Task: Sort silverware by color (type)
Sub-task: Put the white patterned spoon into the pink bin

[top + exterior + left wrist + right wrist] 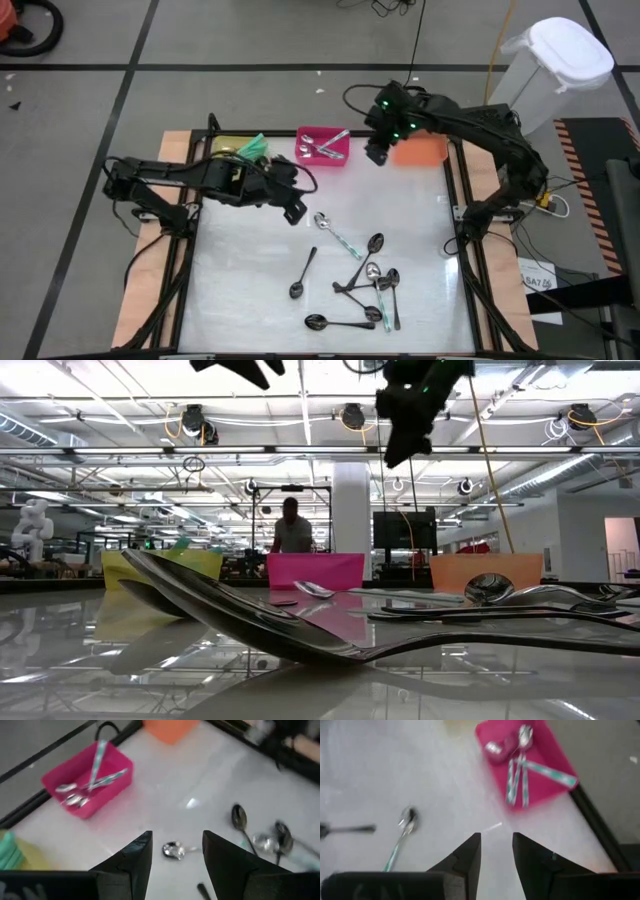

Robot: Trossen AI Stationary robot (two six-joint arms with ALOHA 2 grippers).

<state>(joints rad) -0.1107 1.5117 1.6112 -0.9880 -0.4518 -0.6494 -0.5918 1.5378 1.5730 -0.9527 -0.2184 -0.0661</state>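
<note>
While spoons (360, 285) lie below, both grippers gape empty.

three bins (323, 145) along the table's far edge, spoons (365, 285) scattered nearer — some in the middle bin

a white paper label with printed text at the right

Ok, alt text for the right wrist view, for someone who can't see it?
The right pincer, open and empty, hangs over the white table near a pink bin holding teal-handled spoons. Another teal-handled spoon lies loose on the table.
</note>
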